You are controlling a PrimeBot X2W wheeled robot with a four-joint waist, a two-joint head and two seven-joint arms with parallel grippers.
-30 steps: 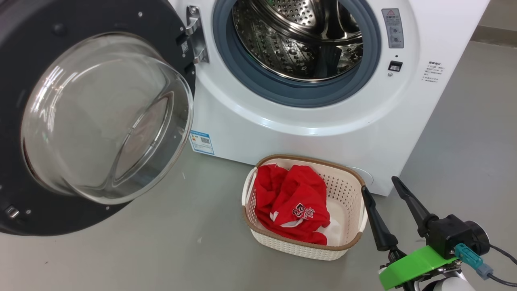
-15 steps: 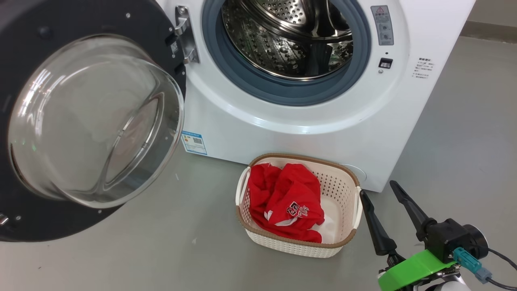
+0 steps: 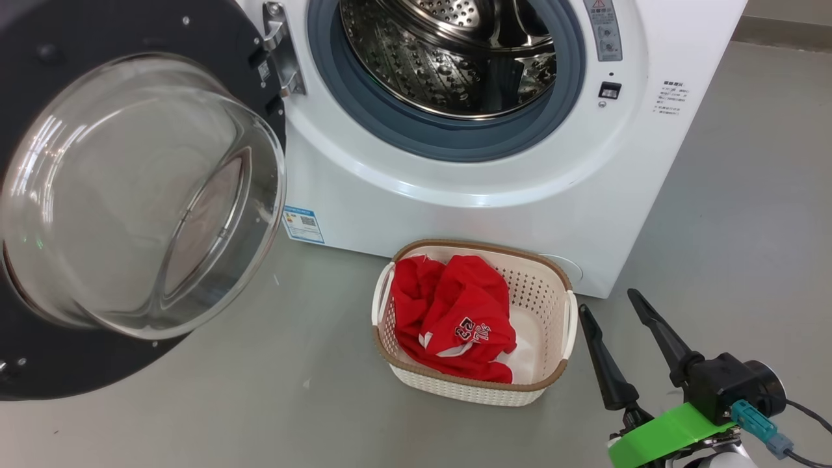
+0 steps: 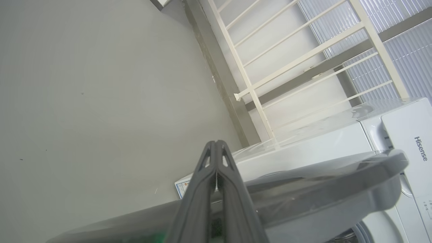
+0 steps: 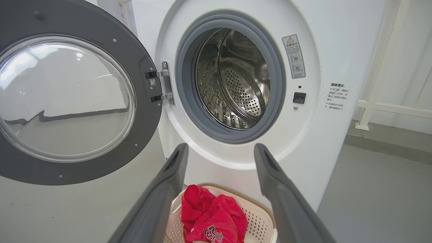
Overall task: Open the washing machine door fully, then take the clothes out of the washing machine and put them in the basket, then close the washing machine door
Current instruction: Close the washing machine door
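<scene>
Clothes (image 3: pixel 455 312) sit in basket (image 3: pixel 546 286), lower centre — drum (image 3: pixel 442 71) looks empty. The head camera and grippers shifted; scene unchanged. Right gripper (image 3: pixel 608 301) spread wide, empty, lower right. Left gripper (image 4: pixel 215 143) pinched closed, empty, by washing machine door (image 3: pixel 130 26) — closing it remains.

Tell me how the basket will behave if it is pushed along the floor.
The basket is probably light: thin perforated plastic holding only the crumpled clothes. Low and wide, it would likely slide over the smooth floor rather than tip. Its thin walls may flex a little under a push.
</scene>
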